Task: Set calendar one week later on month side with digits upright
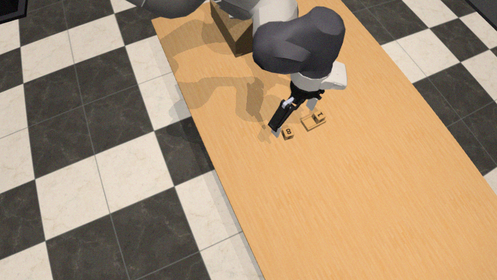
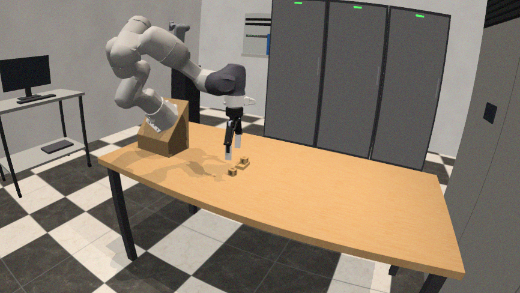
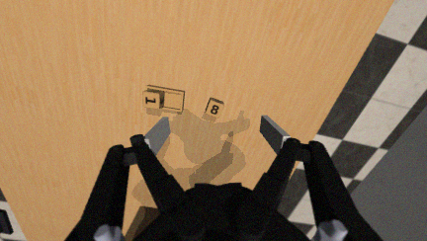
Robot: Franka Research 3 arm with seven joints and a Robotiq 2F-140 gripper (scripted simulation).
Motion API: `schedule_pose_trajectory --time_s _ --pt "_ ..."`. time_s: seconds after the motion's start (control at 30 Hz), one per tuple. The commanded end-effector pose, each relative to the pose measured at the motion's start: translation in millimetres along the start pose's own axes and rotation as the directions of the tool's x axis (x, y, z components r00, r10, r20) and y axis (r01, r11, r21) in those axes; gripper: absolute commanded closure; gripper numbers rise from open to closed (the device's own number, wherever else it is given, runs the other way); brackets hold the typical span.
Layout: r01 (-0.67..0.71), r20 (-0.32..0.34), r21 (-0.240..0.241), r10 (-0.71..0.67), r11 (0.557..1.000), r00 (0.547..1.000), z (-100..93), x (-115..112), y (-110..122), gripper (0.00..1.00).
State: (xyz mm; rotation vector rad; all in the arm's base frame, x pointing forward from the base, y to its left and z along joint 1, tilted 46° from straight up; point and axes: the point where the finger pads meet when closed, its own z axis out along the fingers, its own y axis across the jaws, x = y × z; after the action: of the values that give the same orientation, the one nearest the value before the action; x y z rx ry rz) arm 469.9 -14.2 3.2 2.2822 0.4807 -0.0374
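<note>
The small wooden tray (image 1: 307, 126) (image 2: 239, 167) (image 3: 173, 101) lies flat on the table. One wooden cube (image 1: 318, 116) (image 2: 244, 160) (image 3: 152, 100) stands in one end of the tray, a 1 on its top face; the tray's other half is empty. The other cube (image 1: 287, 132) (image 2: 232, 172) (image 3: 214, 107) lies on the table beside the tray's empty end, an 8 on its top face, turned a little relative to the tray. My gripper (image 1: 294, 120) (image 2: 232, 153) (image 3: 214, 123) is wide open and empty, above the table and the cubes. The cubes' side faces are too small to read surely.
The wooden table (image 1: 348, 194) (image 2: 327, 203) (image 3: 74, 49) carries the arm's wedge-shaped wooden base (image 1: 240, 39) (image 2: 178, 140). The table's long edge runs beyond the loose cube's side. The arm's shadow falls beside the cubes. Tall grey cabinets (image 2: 345, 80) stand behind the table.
</note>
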Motion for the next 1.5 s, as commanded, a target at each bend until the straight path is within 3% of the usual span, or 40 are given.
schedule_pose_trajectory --time_s 0.0,0.3,0.8,0.87,1.37,1.47 --pt "0.173 0.008 0.004 -0.173 0.985 0.985 -0.4 -0.6 1.9 0.0" --pt "0.285 0.007 0.005 -0.285 0.959 0.959 -1.3 -0.6 1.6 0.0" --pt "0.536 0.004 0.006 -0.536 0.844 0.844 -3.6 -0.5 1.2 0.0" --pt "0.536 0.004 0.006 -0.536 0.844 0.844 -3.6 -0.5 1.2 0.0" --pt "0.748 0.001 0.006 -0.748 0.664 0.664 -6.0 -0.4 0.8 0.0" --pt "0.763 0.001 0.005 -0.763 0.646 0.646 -6.2 -0.3 0.7 0.0"
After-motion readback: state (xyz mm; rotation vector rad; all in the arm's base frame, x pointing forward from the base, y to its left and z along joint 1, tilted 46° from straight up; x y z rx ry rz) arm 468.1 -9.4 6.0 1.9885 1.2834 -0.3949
